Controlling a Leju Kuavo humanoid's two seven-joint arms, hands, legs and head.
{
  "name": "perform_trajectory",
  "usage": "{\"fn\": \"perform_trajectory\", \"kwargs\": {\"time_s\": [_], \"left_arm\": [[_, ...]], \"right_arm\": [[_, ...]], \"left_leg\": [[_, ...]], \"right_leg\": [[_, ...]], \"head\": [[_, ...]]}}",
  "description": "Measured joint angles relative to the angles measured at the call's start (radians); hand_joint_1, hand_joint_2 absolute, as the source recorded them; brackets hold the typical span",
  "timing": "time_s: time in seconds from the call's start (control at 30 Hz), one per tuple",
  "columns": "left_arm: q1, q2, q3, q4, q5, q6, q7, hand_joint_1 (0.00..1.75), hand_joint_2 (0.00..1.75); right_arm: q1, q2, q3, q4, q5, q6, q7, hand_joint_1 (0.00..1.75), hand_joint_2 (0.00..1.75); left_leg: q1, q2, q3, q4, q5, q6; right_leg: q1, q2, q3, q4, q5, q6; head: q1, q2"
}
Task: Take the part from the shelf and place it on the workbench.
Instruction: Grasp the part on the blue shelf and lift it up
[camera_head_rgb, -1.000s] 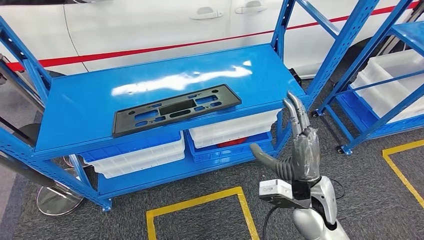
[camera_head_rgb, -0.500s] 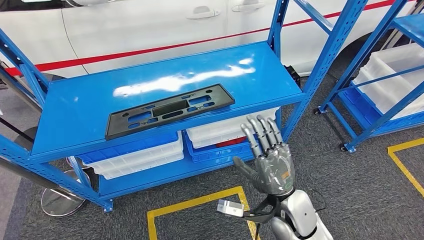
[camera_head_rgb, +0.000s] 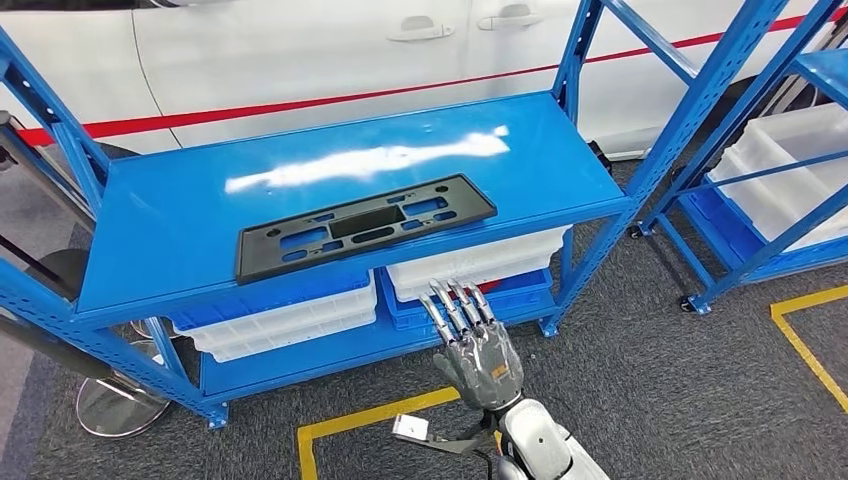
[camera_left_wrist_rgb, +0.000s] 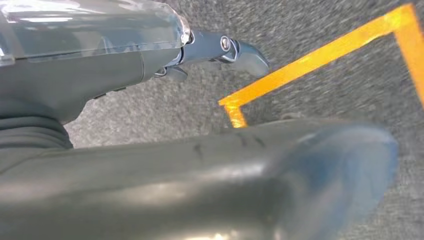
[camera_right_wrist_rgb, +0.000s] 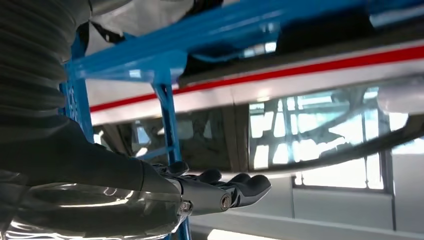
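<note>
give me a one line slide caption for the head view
Right hand open, raised before the blue shelf where the black part lies flat.

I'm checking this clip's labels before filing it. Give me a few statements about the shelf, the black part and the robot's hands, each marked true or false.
1. The black part lies flat on the blue shelf. True.
2. The right hand grips the part. False: it is empty, fingers apart, in front of the shelf.
3. White bins sit under the top shelf. True.
4. The left hand rests on the shelf. False: it hangs over grey carpet with yellow tape.
</note>
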Motion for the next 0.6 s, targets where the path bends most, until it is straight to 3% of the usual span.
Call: {"fn": "perform_trajectory", "kwargs": {"time_s": [0.03,0.07,0.13,0.2,0.27,0.37,0.43,0.5,0.53,0.57,0.6], "left_arm": [[0.0,0.0,0.002,0.0,0.0,0.0,0.0,0.0,0.0],[0.0,0.0,0.005,0.0,0.0,0.0,0.0,0.0,0.0],[0.002,0.0,0.009,0.0,0.0,0.0,0.0,0.0,0.0],[0.002,-0.003,0.013,0.002,0.0,0.0,0.001,0.0,0.0],[0.0,-0.004,0.017,0.004,0.0,0.0,0.002,0.0,0.0],[-0.002,-0.003,0.021,0.005,-0.001,0.001,0.007,0.0,0.0],[-0.004,-0.001,0.023,0.005,-0.002,0.002,0.01,0.0,0.0],[-0.004,-0.001,0.024,0.005,-0.002,0.002,0.012,0.0,0.0],[-0.002,-0.001,0.025,0.005,-0.002,0.002,0.013,0.0,0.0],[0.0,-0.001,0.026,0.005,-0.002,0.003,0.014,0.0,0.0],[0.002,-0.001,0.027,0.005,-0.002,0.004,0.015,0.0,0.0]], "right_arm": [[-0.004,0.007,0.0,0.028,0.005,-0.001,0.0,0.0,1.75],[-0.009,0.014,0.0,0.052,0.01,-0.002,-0.001,0.0,1.75],[-0.021,0.027,0.0,0.09,0.019,-0.003,-0.001,0.0,1.75],[-0.035,0.036,0.002,0.117,0.028,-0.004,0.001,0.0,1.75],[-0.049,0.042,0.005,0.138,0.031,-0.006,0.006,0.0,1.75],[-0.076,0.055,0.008,0.163,0.022,-0.009,0.013,0.0,1.75],[-0.101,0.066,0.009,0.176,0.014,-0.01,0.013,0.0,1.75],[-0.12,0.073,0.01,0.189,0.009,-0.011,0.013,0.0,1.75],[-0.125,0.075,0.01,0.195,0.008,-0.011,0.013,0.0,1.75],[-0.128,0.077,0.01,0.2,0.008,-0.011,0.013,0.0,1.75],[-0.133,0.079,0.01,0.204,0.007,-0.011,0.013,0.0,1.75]], "left_leg": [[-0.003,-0.001,0.004,0.0,-0.003,0.002],[-0.005,-0.002,0.009,0.001,-0.008,0.003],[-0.009,-0.003,0.025,0.0,-0.019,0.002],[-0.012,-0.004,0.037,0.0,-0.032,-0.003],[-0.013,-0.003,0.042,0.003,-0.037,-0.014],[-0.011,-0.001,0.046,0.032,-0.048,-0.033],[-0.007,0.0,0.004,0.116,-0.087,-0.039],[0.0,0.0,-0.073,0.24,-0.137,-0.05],[0.005,0.001,-0.105,0.278,-0.145,-0.058],[0.009,0.001,-0.12,0.282,-0.132,-0.065],[0.013,0.001,-0.118,0.248,-0.096,-0.071]], "right_leg": [[0.0,0.0,-0.026,0.034,-0.004,-0.001],[0.001,0.0,-0.034,0.032,0.012,-0.004],[0.009,0.0,0.003,-0.081,0.097,-0.021],[0.019,0.0,0.048,-0.2,0.142,-0.04],[0.025,0.002,0.062,-0.238,0.139,-0.05],[0.019,0.003,0.087,-0.254,0.146,-0.06],[0.014,0.003,0.104,-0.261,0.14,-0.066],[0.013,0.002,0.114,-0.261,0.13,-0.069],[0.013,0.002,0.12,-0.26,0.124,-0.068],[0.012,0.002,0.128,-0.26,0.118,-0.066],[0.009,0.003,0.136,-0.259,0.111,-0.063]], "head": [[0.0,0.0],[0.0,0.0],[0.0,0.0],[0.0,0.0],[0.0,0.0],[0.0,0.0],[-0.001,0.0],[-0.001,0.0],[-0.001,0.0],[-0.001,0.0],[-0.001,0.0]]}}
